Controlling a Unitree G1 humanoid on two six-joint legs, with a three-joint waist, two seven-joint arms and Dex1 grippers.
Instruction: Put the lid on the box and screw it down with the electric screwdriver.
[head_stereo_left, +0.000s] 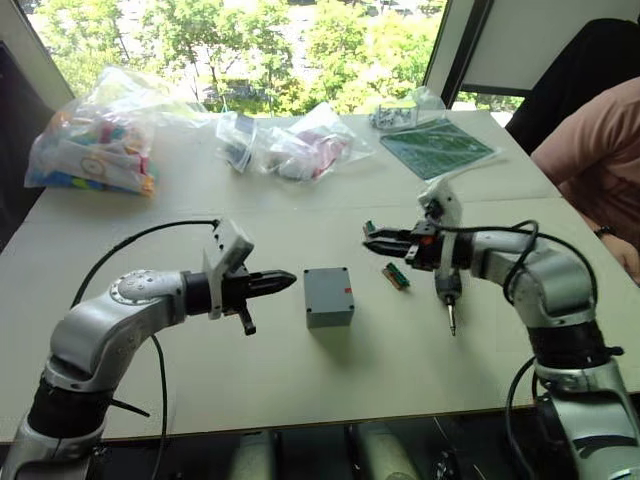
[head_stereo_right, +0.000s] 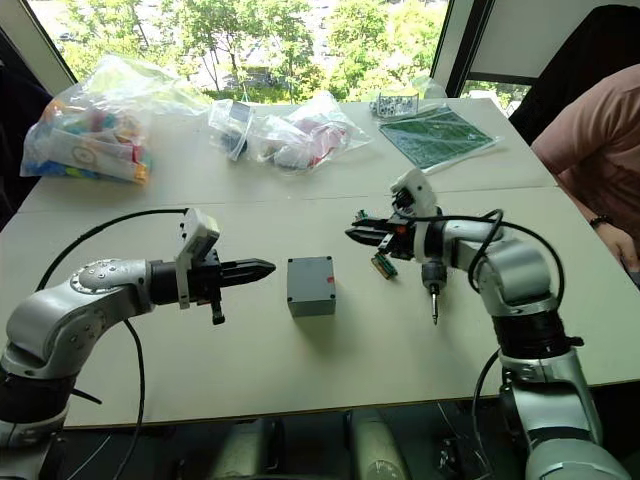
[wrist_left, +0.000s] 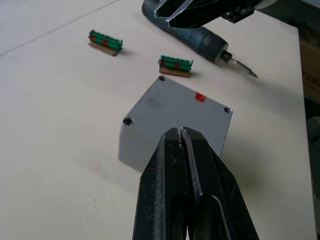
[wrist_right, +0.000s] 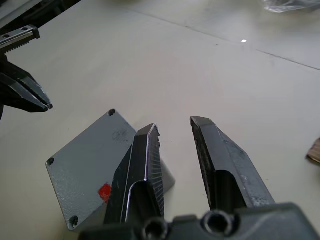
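The grey box (head_stereo_left: 330, 312) stands at the table's middle. The lid (wrist_left: 175, 107) lies flat on top of it, with screw holes at its corners and a small red mark. My left gripper (head_stereo_left: 288, 281) is shut and empty, its tips pointing at the box from a short way to its left. To the box's right, my right gripper (wrist_right: 175, 125) hovers open with nothing between its fingers. The black electric screwdriver (head_stereo_left: 447, 288) lies on the table under my right wrist, bit toward the near edge.
Two small green terminal blocks (wrist_left: 175, 65) (wrist_left: 105, 41) lie between the box and the screwdriver. Plastic bags of parts (head_stereo_left: 95, 145) (head_stereo_left: 300, 148) and a green board (head_stereo_left: 437, 148) sit along the far side. A person's sleeve (head_stereo_left: 600, 160) shows at the right edge.
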